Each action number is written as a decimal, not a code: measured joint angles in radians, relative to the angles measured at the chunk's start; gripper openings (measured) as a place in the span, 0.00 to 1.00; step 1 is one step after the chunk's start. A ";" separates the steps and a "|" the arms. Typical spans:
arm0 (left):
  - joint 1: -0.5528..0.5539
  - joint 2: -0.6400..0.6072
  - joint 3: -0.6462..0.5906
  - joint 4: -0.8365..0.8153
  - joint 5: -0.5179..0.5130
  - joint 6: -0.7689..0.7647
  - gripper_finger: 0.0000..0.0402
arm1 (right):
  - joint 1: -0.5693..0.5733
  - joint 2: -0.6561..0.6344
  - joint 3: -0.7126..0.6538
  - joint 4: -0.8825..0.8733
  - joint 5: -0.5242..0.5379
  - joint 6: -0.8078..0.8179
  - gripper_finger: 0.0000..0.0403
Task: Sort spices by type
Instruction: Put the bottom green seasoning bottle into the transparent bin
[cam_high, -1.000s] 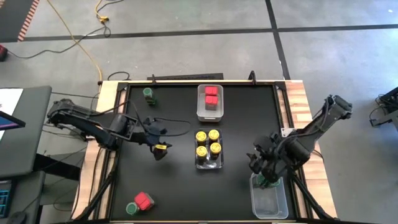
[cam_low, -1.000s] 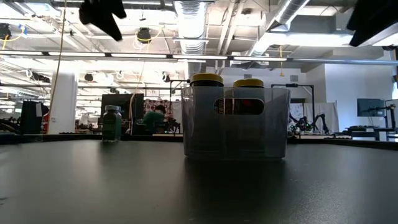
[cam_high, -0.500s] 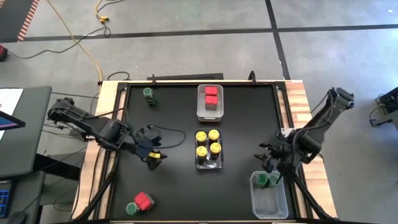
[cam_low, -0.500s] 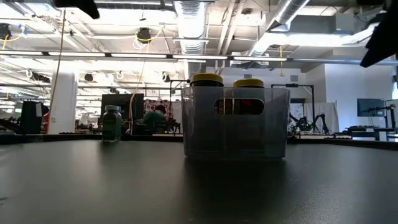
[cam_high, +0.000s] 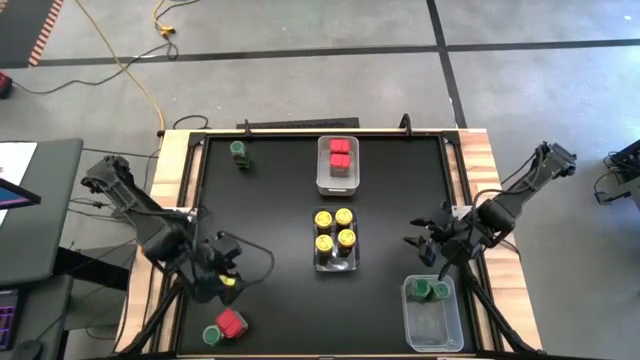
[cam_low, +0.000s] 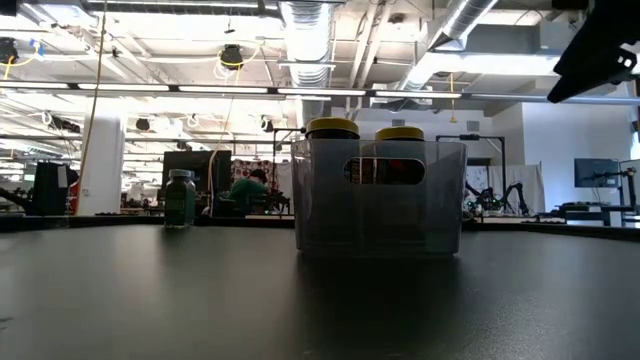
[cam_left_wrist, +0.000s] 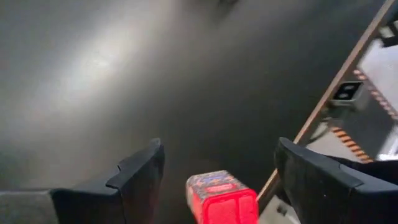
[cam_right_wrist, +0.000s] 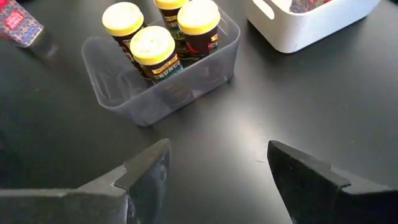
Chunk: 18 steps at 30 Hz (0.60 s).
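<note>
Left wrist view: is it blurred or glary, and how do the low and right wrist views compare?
Left wrist view: soft throughout, with a broad pale glare patch on the table; the red spice between the fingers is smeared. Low view: backlit by ceiling lights, so the bin and its yellow-lidded jars look dark, tabletop near-black. Right wrist view: evenly lit and sharp on the jars, own fingers blurred.

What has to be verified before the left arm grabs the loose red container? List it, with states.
1. Left gripper open and empty: ok.
2. Red container lined up between the left fingers: ok.
3. Green jar right beside it, clear of the grasp: cannot tell.
4. White bin has room for another red one: ok.
5. Right gripper open, empty, far from that path: ok.
</note>
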<state>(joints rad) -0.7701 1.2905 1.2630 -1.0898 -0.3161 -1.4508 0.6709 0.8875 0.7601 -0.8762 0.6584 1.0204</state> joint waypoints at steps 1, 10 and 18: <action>-0.012 0.007 0.000 -0.013 0.000 -0.025 0.72 | -0.004 0.000 0.000 0.006 -0.001 -0.005 0.73; -0.038 0.014 0.000 -0.046 0.000 -0.062 0.72 | -0.054 0.000 0.000 0.004 -0.002 -0.007 0.73; -0.038 0.014 -0.002 -0.047 -0.001 -0.046 0.72 | -0.079 0.000 0.000 0.041 -0.005 -0.002 0.73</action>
<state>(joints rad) -0.8085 1.3045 1.2613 -1.1366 -0.3166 -1.4966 0.5919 0.8879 0.7601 -0.8349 0.6537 1.0181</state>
